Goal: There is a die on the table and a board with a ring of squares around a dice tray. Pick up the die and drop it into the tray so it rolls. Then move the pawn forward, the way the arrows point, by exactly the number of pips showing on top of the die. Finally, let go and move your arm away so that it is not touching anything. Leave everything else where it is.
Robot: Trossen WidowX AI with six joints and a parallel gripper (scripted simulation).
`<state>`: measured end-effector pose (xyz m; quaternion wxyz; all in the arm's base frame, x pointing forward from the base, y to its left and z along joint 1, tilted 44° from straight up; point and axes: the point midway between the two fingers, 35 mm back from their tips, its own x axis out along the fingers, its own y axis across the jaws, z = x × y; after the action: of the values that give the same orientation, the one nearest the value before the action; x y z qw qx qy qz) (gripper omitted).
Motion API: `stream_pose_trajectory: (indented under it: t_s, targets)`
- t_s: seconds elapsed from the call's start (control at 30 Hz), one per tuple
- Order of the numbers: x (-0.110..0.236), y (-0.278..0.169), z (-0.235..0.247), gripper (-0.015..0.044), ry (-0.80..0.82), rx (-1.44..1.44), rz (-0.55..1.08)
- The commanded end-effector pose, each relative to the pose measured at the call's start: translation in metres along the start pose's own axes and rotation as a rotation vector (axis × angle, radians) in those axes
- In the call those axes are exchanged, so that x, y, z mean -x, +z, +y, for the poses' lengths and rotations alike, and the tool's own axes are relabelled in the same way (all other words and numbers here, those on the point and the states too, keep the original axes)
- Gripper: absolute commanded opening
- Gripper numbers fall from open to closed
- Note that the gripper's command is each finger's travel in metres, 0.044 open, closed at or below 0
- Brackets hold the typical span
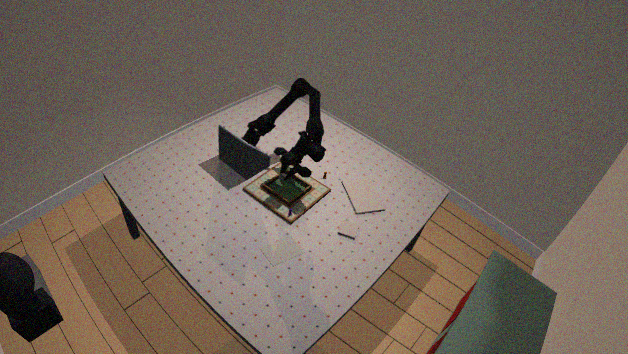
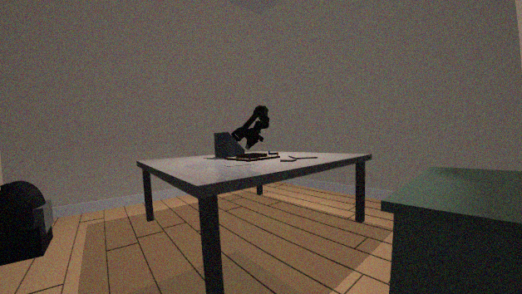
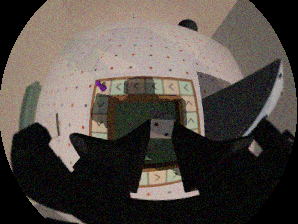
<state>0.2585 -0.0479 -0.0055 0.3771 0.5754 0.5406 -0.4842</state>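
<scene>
My gripper point(image 1: 283, 176) point(image 2: 248, 148) point(image 3: 160, 123) is shut on the die, low over the dice tray. The die point(image 3: 162, 127) is a small grey cube with dark pips between the fingertips; its top face cannot be told. The green-floored tray point(image 1: 287, 192) point(image 3: 142, 108) has a brown rim and sits in the middle of the board point(image 1: 317, 191) point(image 3: 118, 86), ringed by pale squares with arrows. A purple pawn point(image 1: 290, 212) point(image 3: 101, 86) stands on a corner square. The fingers hide part of the near side of the board in the wrist view.
A dark upright panel point(image 1: 242, 152) point(image 2: 226, 145) point(image 3: 240, 105) stands beside the board, near the arm. A small orange-brown figure point(image 1: 325, 175) is on the table just off the board. A thin dark angled piece point(image 1: 356, 213) and a short dark bar point(image 1: 346, 235) lie farther right.
</scene>
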Motion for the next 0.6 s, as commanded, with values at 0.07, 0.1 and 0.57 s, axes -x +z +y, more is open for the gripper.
stream_pose_trajectory:
  t_s: [0.07, 0.1, 0.57]
  targets:
    - [-0.001, 0.000, -0.001, 0.0000, 0.034, -0.019, -0.169]
    - [-0.001, 0.000, -0.001, 0.0000, 0.044, -0.023, -0.200]
    - [0.047, -0.008, 0.008, 0.0000, 0.104, -0.042, -0.330]
